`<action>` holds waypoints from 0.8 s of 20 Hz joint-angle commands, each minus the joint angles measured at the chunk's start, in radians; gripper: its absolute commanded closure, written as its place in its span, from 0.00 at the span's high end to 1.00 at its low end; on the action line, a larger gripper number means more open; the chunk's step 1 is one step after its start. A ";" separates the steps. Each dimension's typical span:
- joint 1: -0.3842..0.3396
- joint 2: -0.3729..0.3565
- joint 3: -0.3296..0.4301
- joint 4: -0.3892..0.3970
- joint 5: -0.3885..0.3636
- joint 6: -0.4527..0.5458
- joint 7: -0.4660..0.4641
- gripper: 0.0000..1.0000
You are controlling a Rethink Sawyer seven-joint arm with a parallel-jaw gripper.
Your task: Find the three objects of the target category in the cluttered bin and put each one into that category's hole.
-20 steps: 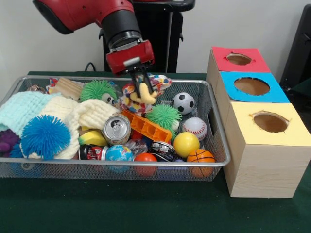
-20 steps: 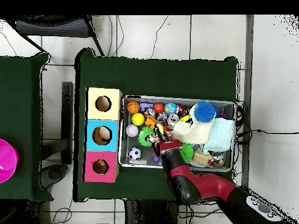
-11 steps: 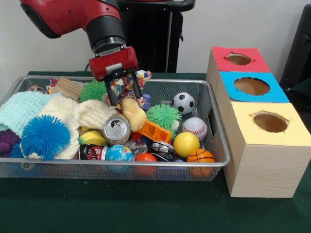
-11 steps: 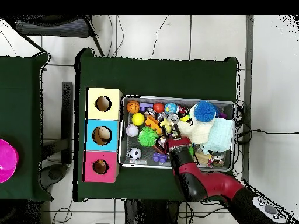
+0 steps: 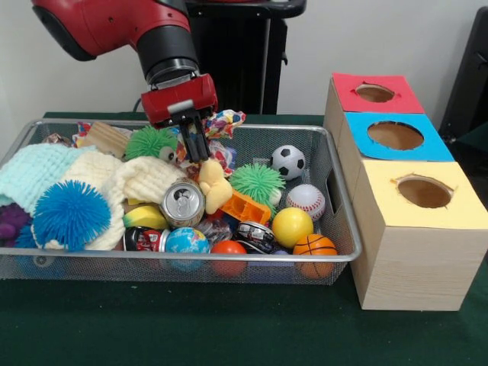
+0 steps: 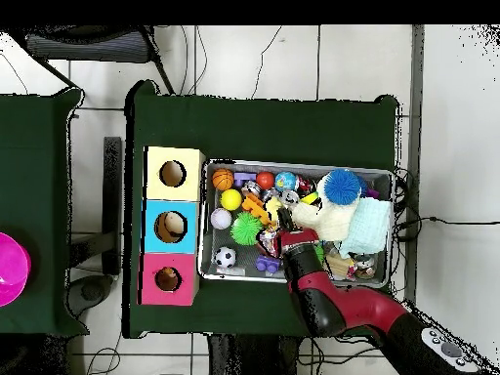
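Even, soft indoor light; faint shadows.

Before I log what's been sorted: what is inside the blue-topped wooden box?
In the overhead view, a pale rounded object lies inside the hole of the blue-topped wooden box. Its identity is unclear, and the top hides the rest of the interior. The front view shows only bare wood there.

Bin [image 5: 335, 252] beside boxes [image 5: 412, 229]

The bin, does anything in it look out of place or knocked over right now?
Mostly the usual jumble. One oddity: a yellow plush toy lies slumped over the orange block, just under the gripper. The gripper is closed and does not grip it. Nothing has spilled outside the mesh bin.
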 commanded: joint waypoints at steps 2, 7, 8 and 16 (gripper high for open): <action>0.025 -0.044 0.018 -0.093 0.029 0.143 0.181 0.00; 0.067 -0.126 0.005 -0.038 0.120 0.132 0.195 0.00; 0.075 -0.141 0.003 -0.029 0.136 0.125 0.199 0.00; 0.111 -0.277 0.028 0.049 0.250 0.118 0.231 0.00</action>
